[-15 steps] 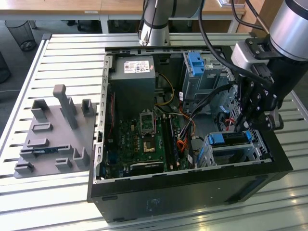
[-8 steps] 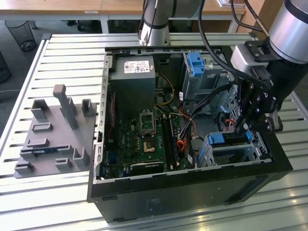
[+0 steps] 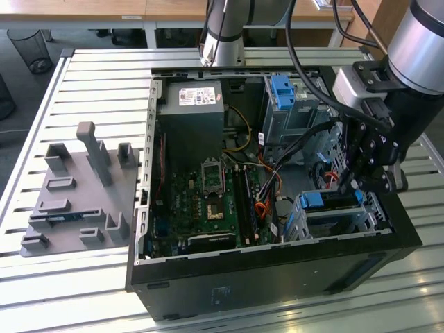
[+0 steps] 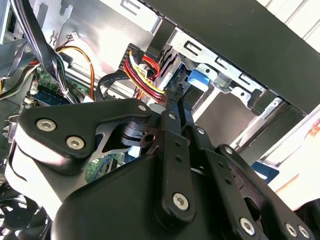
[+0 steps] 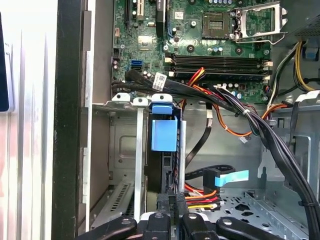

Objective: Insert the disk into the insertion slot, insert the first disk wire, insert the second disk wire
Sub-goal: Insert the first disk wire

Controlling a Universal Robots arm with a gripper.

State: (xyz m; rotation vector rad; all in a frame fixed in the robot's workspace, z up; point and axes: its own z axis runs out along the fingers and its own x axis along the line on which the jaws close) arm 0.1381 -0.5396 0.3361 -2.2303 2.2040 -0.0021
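We are looking at the disk [image 5: 164,134] standing edge-on in the insertion slot [image 5: 138,150]. Its bright blue plastic caddy tab is showing between thin silver sheet-metal walls, which are holding it upright and square to the rear opening. In the exterior view the disk [image 3: 323,201] is sitting low in that perforated cage [image 3: 361,220], at the corner of the black computer case [image 3: 277,277] nearest the arm. We are judging it to be seated, or nearly so.

The claw [image 4: 176,93] is reaching down into the case with its flat black fingers drawn narrow, almost together. This slim shape is letting it pass between the cage wall and the cables. In the first wrist view the claw [image 5: 172,201] is lined up with the disk's back edge, and the red, yellow and black wire bundle [image 5: 202,194] is running right up to its tips. We cannot tell whether a plug is pinched between them.

A flat black cable with a pale blue tag [image 5: 231,176] is lying loose just beside that bundle, above the perforated metal floor and apart from the disk. Both leads are soft and springy, so they are curving wherever their slack is taking them.

The green motherboard [image 5: 215,30] is lying flat beyond the cage. The whole case is resting open side up on the slatted metal counter [image 3: 90,62].
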